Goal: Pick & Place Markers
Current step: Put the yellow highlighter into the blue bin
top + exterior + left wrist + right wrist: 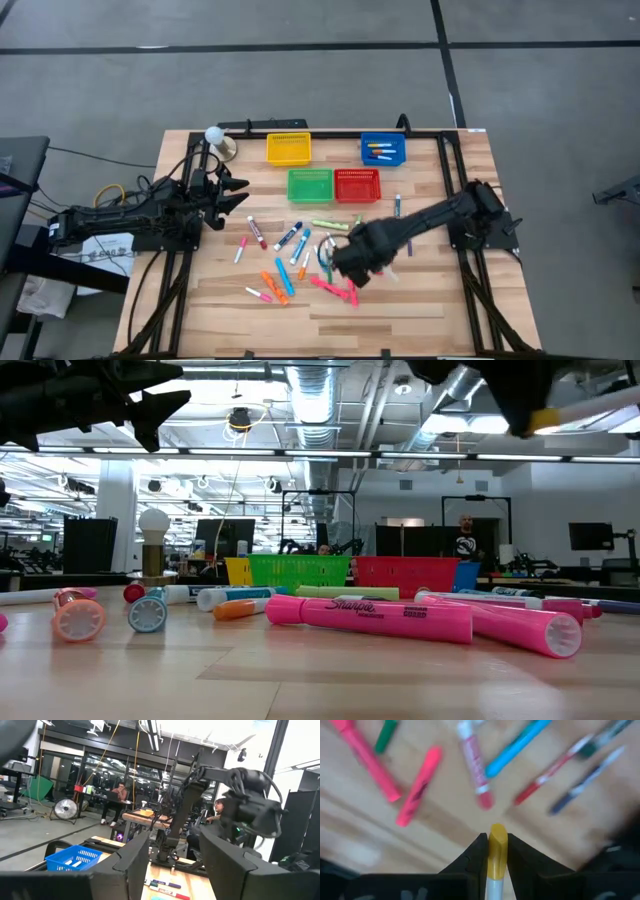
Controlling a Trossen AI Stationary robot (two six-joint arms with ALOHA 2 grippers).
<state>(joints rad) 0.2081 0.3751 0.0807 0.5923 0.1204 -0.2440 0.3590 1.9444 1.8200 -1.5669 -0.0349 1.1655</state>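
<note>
The worktop [420, 300] is pale wood with a plank grain, framed by black rails. Four mesh baskets stand toward its far edge: a yellow basket [288, 148], a blue basket [383, 149], a green basket [310, 184] and a red basket [357, 184]. The scattered markers [290, 255] are pink, red, orange, light blue, green, white and black; the big pink marker [370, 616] nearest the low camera has dark lettering on its barrel. Both arms are black. The right gripper [496, 851], with dark jaws, pinches a yellow-tipped marker [497, 842] whose barrel is white. The floor is grey.
</note>
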